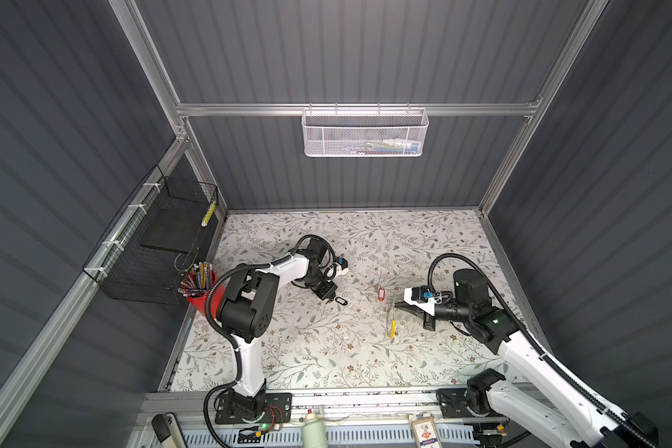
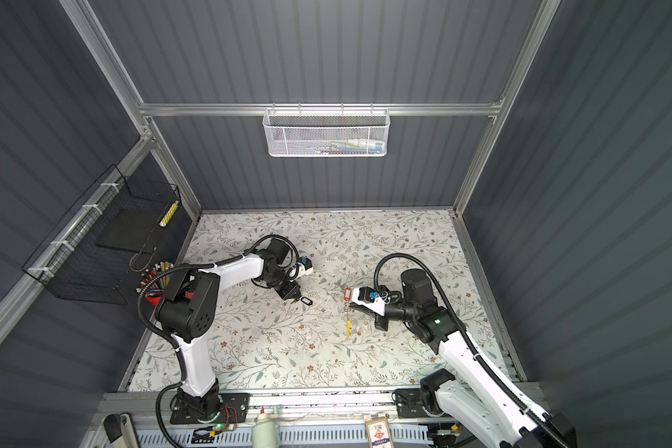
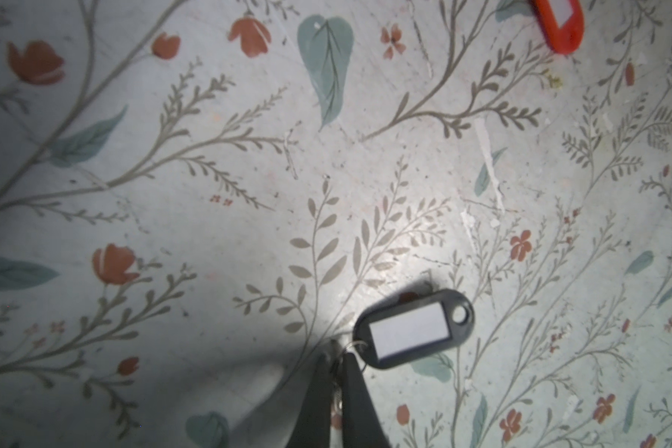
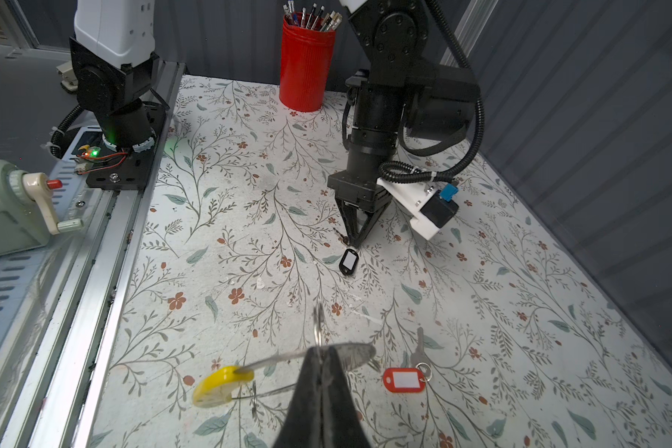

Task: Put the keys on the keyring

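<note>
Overhead pair plus wrist views (shared table (image 1: 326,349))

The table cover (image 3: 171,232) was printed, matt and scuffed. The keyring (image 4: 220,386) was formed of thin bright metal, with one glossy yellow plastic segment. The keys (image 4: 419,347) were made of silvery metal. The red tag (image 4: 404,380) and black tag (image 3: 412,329) were moulded in smooth plastic, with matt white inserts.

red key tag (image 4: 404,380), floral tabletop (image 4: 229,217)
</note>
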You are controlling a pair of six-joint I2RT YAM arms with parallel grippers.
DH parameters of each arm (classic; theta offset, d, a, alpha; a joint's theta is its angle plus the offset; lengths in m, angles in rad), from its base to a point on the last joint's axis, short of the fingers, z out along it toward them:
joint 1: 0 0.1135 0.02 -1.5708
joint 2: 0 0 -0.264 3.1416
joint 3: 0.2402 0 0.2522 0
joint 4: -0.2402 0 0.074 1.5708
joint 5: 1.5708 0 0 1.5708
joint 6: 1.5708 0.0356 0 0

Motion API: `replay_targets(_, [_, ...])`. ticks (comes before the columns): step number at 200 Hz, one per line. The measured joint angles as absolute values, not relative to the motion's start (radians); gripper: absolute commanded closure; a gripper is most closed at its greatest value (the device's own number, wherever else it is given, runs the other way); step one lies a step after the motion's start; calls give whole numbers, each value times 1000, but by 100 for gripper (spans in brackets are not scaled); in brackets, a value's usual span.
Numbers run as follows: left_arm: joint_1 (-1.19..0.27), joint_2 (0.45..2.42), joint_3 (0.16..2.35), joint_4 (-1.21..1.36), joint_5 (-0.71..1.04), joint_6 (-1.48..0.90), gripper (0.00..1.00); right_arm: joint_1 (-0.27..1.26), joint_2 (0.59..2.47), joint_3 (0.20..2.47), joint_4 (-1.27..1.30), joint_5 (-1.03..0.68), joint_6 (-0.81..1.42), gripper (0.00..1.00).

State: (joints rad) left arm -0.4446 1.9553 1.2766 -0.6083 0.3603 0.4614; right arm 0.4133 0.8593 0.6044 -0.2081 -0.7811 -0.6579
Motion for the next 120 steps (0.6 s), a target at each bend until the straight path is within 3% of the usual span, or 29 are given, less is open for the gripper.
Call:
replay_targets(41, [-445,1942,1268,-608,381,464,100,413,859,604,-208,-781,-658,96])
replay_targets(120, [-447,1869,1235,-627,432,461,100,413,860,604,-205,-781,-657,96])
